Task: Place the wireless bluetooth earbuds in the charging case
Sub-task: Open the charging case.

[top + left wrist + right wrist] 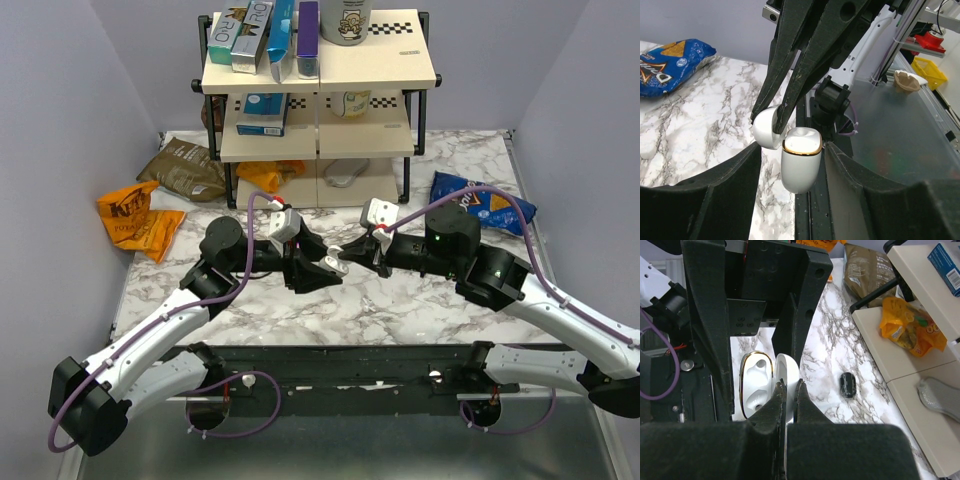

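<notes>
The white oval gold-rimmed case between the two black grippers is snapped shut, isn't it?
No, it is open, not shut. The left wrist view shows the white oval gold-rimmed case with its lid swung aside and pinched by the right gripper, while the left gripper is closing on the case.

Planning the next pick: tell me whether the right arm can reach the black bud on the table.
Probably not yet: the right jaws are shut on the case lid. The bud lies bare on the marble nearby, so letting go should free the way.
</notes>
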Available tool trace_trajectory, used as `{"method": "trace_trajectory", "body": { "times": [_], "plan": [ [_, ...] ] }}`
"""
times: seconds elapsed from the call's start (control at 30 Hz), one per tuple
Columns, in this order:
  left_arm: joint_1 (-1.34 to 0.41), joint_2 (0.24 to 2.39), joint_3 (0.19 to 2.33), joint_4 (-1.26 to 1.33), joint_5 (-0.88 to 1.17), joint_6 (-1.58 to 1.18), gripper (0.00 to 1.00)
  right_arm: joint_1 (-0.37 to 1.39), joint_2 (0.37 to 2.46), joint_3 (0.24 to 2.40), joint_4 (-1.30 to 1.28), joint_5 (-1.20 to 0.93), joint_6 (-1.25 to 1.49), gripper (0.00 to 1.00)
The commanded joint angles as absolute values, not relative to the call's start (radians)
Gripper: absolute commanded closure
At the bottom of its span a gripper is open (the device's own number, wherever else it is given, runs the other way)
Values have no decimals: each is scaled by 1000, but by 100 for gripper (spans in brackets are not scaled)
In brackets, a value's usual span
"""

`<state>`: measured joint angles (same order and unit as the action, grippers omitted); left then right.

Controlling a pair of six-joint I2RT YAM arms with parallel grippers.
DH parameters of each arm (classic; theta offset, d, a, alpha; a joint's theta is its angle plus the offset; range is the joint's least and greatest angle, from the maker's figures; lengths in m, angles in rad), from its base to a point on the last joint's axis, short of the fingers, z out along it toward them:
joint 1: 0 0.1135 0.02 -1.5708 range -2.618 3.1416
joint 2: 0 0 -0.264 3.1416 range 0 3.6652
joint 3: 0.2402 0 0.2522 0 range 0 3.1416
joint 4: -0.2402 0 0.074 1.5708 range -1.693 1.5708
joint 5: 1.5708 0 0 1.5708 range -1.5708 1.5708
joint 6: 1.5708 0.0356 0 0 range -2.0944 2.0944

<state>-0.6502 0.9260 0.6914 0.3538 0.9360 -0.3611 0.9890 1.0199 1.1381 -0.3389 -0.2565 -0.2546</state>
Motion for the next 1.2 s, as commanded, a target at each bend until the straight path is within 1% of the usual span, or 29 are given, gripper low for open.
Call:
{"method": "trace_trajectory", "body": {
  "times": [0.0, 0.03, 0.1, 0.17, 0.2, 0.23, 0.27, 0.37, 0.43, 0.53, 0.57, 0.63, 0.67, 0.73, 0.77, 0.83, 0.87, 0.9, 0.93, 1.03, 1.07, 1.1, 1.13, 1.17],
  "plan": [
    [-657, 917, 683, 344, 942, -327, 43, 996, 1025, 1172, -334, -281, -250, 99],
    [-657, 916, 683, 345, 942, -324, 44, 994, 1025, 1170, -334, -279, -250, 99],
    [-657, 917, 684, 347, 940, -321, 50, 996, 1026, 1169, -334, -282, -250, 99],
    [-658, 920, 686, 351, 939, -322, 52, 994, 1026, 1169, -336, -282, -250, 99],
    [-657, 920, 684, 354, 936, -325, 52, 997, 1029, 1169, -339, -282, -252, 99],
    [-657, 919, 683, 360, 934, -328, 50, 996, 1031, 1169, -342, -282, -252, 99],
    [-658, 919, 680, 364, 930, -339, 46, 997, 1031, 1169, -344, -281, -252, 99],
    [-657, 913, 678, 374, 916, -342, 42, 999, 1029, 1164, -347, -278, -252, 99],
    [-658, 913, 678, 371, 914, -341, 42, 997, 1028, 1164, -345, -278, -252, 99],
    [-660, 913, 675, 374, 914, -337, 46, 999, 1028, 1163, -345, -276, -250, 99],
    [-660, 914, 673, 373, 916, -337, 50, 997, 1028, 1163, -344, -278, -250, 99],
    [-660, 914, 670, 376, 919, -339, 53, 999, 1028, 1163, -347, -279, -250, 99],
    [-658, 914, 672, 379, 917, -339, 60, 999, 1031, 1161, -347, -278, -250, 99],
    [-658, 916, 670, 383, 919, -339, 69, 1002, 1032, 1160, -347, -281, -250, 99],
    [-660, 916, 667, 385, 914, -341, 78, 1000, 1035, 1160, -348, -281, -250, 99],
    [-661, 911, 664, 396, 905, -341, 86, 1003, 1037, 1160, -351, -284, -249, 99],
    [-663, 908, 658, 403, 894, -341, 95, 1005, 1037, 1160, -351, -282, -250, 99],
    [-664, 905, 652, 408, 888, -342, 98, 1003, 1038, 1160, -353, -282, -249, 99],
    [-663, 896, 647, 419, 879, -341, 100, 1005, 1037, 1160, -353, -281, -245, 99],
    [-664, 876, 621, 452, 851, -345, 100, 1005, 1035, 1158, -348, -278, -238, 97],
    [-664, 870, 611, 460, 845, -348, 100, 1005, 1037, 1160, -347, -279, -235, 94],
    [-666, 867, 606, 468, 835, -348, 100, 1003, 1037, 1160, -347, -278, -233, 88],
    [-667, 861, 601, 474, 827, -350, 100, 1003, 1038, 1163, -345, -275, -226, 79],
    [-667, 856, 592, 482, 818, -351, 100, 1003, 1039, 1163, -344, -273, -219, 60]
  ]
}}
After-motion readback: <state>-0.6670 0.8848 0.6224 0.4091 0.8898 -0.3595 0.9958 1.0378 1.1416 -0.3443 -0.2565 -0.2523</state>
